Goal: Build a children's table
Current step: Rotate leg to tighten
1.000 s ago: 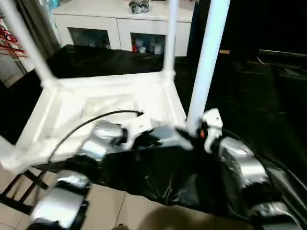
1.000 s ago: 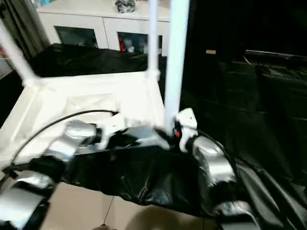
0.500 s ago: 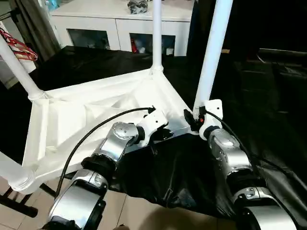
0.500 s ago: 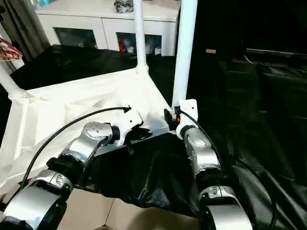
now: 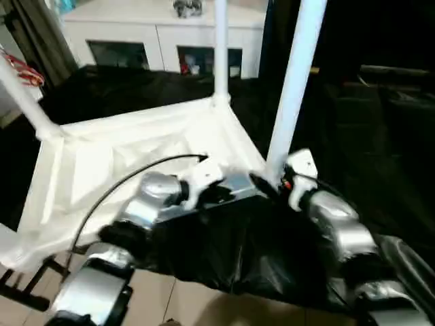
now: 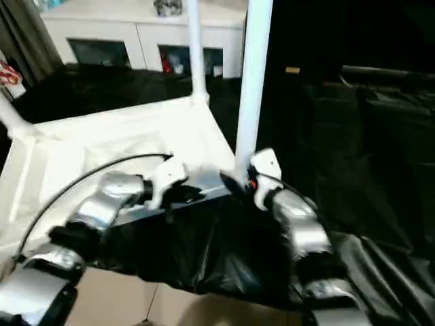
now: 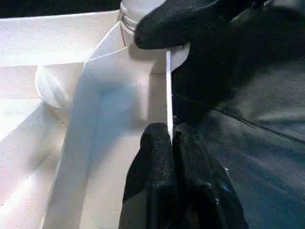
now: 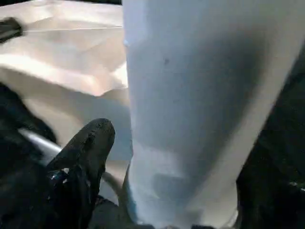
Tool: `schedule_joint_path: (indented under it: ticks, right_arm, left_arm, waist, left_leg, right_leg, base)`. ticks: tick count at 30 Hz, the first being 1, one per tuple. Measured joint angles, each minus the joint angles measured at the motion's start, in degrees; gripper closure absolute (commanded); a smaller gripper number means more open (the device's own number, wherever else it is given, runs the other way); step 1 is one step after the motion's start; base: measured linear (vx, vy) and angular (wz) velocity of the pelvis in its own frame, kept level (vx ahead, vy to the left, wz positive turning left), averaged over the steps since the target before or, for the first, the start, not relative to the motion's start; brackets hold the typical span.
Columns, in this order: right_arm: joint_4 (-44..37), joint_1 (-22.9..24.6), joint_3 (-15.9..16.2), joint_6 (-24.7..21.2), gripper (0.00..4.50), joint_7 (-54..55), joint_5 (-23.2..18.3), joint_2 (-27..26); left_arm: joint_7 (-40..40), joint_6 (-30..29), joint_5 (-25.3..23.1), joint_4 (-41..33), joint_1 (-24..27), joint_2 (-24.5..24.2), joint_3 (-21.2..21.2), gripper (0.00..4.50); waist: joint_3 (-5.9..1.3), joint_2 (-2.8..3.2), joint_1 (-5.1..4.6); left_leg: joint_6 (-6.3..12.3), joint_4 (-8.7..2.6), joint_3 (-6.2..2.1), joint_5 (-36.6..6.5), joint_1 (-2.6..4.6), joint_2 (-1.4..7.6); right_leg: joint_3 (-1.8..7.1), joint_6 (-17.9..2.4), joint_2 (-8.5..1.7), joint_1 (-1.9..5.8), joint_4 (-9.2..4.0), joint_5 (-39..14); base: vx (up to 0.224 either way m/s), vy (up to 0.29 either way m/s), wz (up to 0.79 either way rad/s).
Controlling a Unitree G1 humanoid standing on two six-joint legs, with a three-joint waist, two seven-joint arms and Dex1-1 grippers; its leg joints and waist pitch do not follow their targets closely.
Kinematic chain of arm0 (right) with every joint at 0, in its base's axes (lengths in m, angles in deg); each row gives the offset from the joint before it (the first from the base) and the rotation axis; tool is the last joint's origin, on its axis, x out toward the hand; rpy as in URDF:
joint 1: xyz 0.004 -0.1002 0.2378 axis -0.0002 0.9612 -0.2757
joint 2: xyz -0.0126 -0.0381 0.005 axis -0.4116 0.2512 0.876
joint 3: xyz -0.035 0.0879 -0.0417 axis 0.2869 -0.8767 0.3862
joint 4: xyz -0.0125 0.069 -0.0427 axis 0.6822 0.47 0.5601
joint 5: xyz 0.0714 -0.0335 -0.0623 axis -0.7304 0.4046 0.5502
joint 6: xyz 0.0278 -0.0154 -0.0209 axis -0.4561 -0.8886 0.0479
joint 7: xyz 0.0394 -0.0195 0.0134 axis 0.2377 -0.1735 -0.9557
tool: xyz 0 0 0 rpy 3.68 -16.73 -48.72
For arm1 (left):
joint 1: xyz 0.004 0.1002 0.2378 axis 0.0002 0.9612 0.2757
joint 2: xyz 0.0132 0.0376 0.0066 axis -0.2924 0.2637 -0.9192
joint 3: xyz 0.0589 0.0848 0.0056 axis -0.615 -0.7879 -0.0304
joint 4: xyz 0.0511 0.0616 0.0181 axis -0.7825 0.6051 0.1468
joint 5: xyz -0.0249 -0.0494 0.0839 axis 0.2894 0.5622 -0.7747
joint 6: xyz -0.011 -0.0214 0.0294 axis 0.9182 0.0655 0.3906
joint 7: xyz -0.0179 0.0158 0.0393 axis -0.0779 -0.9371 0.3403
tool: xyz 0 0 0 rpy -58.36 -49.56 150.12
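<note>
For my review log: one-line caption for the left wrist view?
Left gripper pinches the upturned table's rim; the right gripper rests by the corner leg socket.

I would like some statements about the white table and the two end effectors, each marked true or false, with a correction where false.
1. The children's table lies upside down, legs pointing up. True.
2. The left end effector pinches the thin rim of the tabletop. True.
3. The right end effector is at the far leg, beside the cabinet. False: it is at the base of the near leg, at the corner closest to the robot.
4. The table rests on a bare wooden surface. False: it rests on a black cover.
5. No leg is fitted yet. False: legs stand in corner sockets.
</note>
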Motion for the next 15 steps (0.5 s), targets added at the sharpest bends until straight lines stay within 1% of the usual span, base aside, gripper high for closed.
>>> schedule_joint_path:
  ticks: [2, 4, 5, 8, 9, 11, 14, 15]
  right_arm:
    - [-1.55, 0.33, 1.04, -0.39, 0.7, -3.99, -0.21, 1.12]
    - [-3.28, 0.46, 2.47, -0.76, 0.7, -8.62, -1.26, 2.08]
    - [-3.7, 0.63, 2.81, -0.92, 0.93, -10.11, -1.49, 2.36]
    - [-4.98, 1.2, 3.34, -1.65, 1.05, -14.01, -2.37, 2.96]
    - [-5.09, 1.25, 3.36, -1.9, 1.18, -14.5, -2.67, 3.0]
    - [-5.81, 1.3, 4.09, -2.89, 1.39, -16.53, -3.46, 3.42]
    - [-7.33, 1.4, 5.26, -4.62, 1.59, -20.39, -3.97, 4.92]
    - [-7.76, 1.41, 5.63, -5.03, 1.59, -21.36, -4.01, 5.27]
  left_arm:
    - [-2.57, 0.16, 0.39, -0.3, 0.19, -0.83, -0.16, 4.5]
    - [-5.28, 0.41, 0.81, -0.46, 0.23, -2.03, -0.52, 4.5]
    - [-6.24, 0.49, 0.91, -0.47, 0.23, -2.6, -0.56, 4.5]
    - [-9.27, 0.52, 1.51, -0.49, 0.26, -3.92, -0.74, 4.5]
    - [-9.71, 0.55, 1.6, -0.49, 0.27, -4.11, -0.85, 4.5]
    - [-11.41, 0.68, 1.9, -0.5, 0.27, -4.88, -1.02, 4.5]
    - [-14.18, 1.33, 2.12, -0.49, 0.26, -5.9, -1.28, 4.5]
    - [-14.76, 1.48, 2.27, -0.48, 0.26, -6.19, -1.45, 4.5]
  waist:
    - [0.01, -0.02, 0.19]
    - [0.01, -0.05, 0.22]
    - [0.0, -0.06, 0.23]
    - [0.06, -0.17, 0.24]
    - [0.06, -0.18, 0.26]
    - [0.08, -0.21, 0.24]
    - [0.11, -0.26, 0.3]
    - [0.12, -0.27, 0.33]
  left_leg:
    - [0.0, 0.03, -0.01, 0.0, 0.01, 0.02]
    - [0.01, 0.05, -0.02, 0.0, 0.01, 0.02]
    - [0.01, 0.06, -0.02, 0.0, 0.01, 0.02]
    - [0.01, 0.07, -0.01, 0.0, 0.01, 0.02]
    - [0.01, 0.07, -0.01, 0.0, 0.02, 0.02]
    - [0.01, 0.08, -0.01, -0.01, 0.02, 0.02]
    - [0.01, 0.07, -0.02, -0.01, 0.01, 0.02]
    - [0.01, 0.07, -0.02, -0.01, 0.01, 0.02]
  right_leg:
    - [-0.05, -0.01, 0.0, -0.01, -0.01, 0.0]
    - [-0.06, -0.02, 0.0, 0.0, -0.01, -0.02]
    - [-0.06, -0.03, 0.0, 0.0, -0.01, -0.02]
    - [-0.06, -0.03, -0.01, 0.0, 0.0, -0.02]
    - [-0.06, -0.03, -0.01, 0.0, 0.0, -0.02]
    - [-0.06, -0.03, -0.02, 0.0, 0.0, -0.02]
    - [-0.07, -0.04, -0.02, 0.0, -0.01, -0.02]
    - [-0.07, -0.05, -0.02, 0.0, -0.01, -0.03]
  base:
    - [0.0, 0.0, 0.0]
    - [0.0, 0.0, 0.0]
    - [0.0, 0.0, 0.0]
    - [0.0, 0.0, 0.0]
    - [0.0, 0.0, 0.0]
    - [0.0, 0.0, 0.0]
    - [0.0, 0.0, 0.0]
    - [0.0, 0.0, 0.0]
